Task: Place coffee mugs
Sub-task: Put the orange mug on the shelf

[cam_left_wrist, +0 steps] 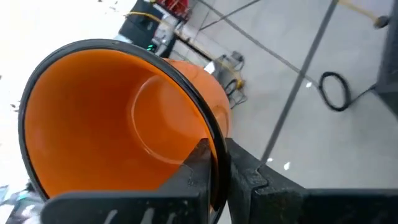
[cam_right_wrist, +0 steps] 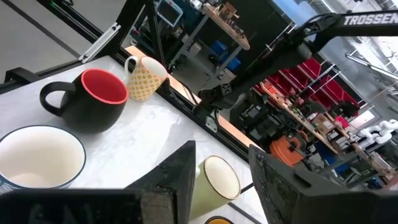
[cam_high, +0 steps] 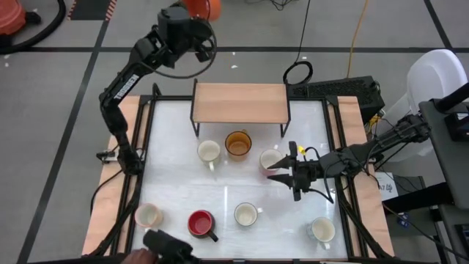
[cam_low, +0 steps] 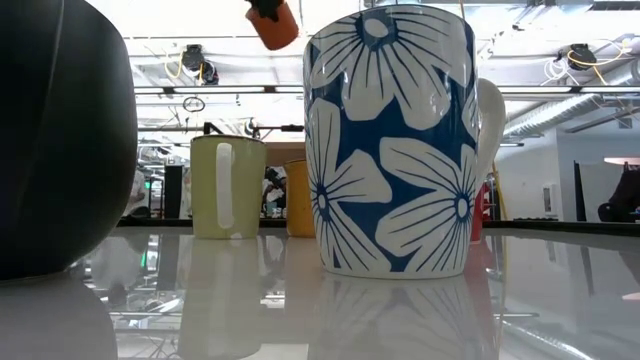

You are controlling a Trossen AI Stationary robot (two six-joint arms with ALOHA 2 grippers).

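My left gripper (cam_high: 192, 20) is raised high past the table's far edge, shut on an orange mug (cam_high: 201, 6); the low view shows that mug (cam_low: 273, 26) near its top edge. My right gripper (cam_high: 281, 177) hovers open beside a white-lined mug (cam_high: 270, 159) at the table's right, with nothing between its fingers (cam_right_wrist: 186, 174). Standing on their bases on the table are a cream mug (cam_high: 209, 152), an amber mug (cam_high: 238, 143), a yellow-patterned mug (cam_high: 149, 215), a black mug with red inside (cam_high: 201, 222), a blue-flowered mug (cam_low: 390, 140) and a white mug (cam_high: 322, 230). My left gripper pinches the orange mug's rim (cam_left_wrist: 214, 146), with one finger (cam_left_wrist: 198, 165) inside the cup and the other (cam_left_wrist: 255, 180) outside against the wall. The mug is lifted clear of everything and hangs tilted, its mouth turned toward the wrist.
A low wooden shelf on dark legs (cam_high: 240, 103) stands at the table's far side, behind the cream and amber mugs. Cables and a coiled cord (cam_high: 298, 72) lie on the floor beyond. A dark frame (cam_high: 150, 132) lines the white tabletop.
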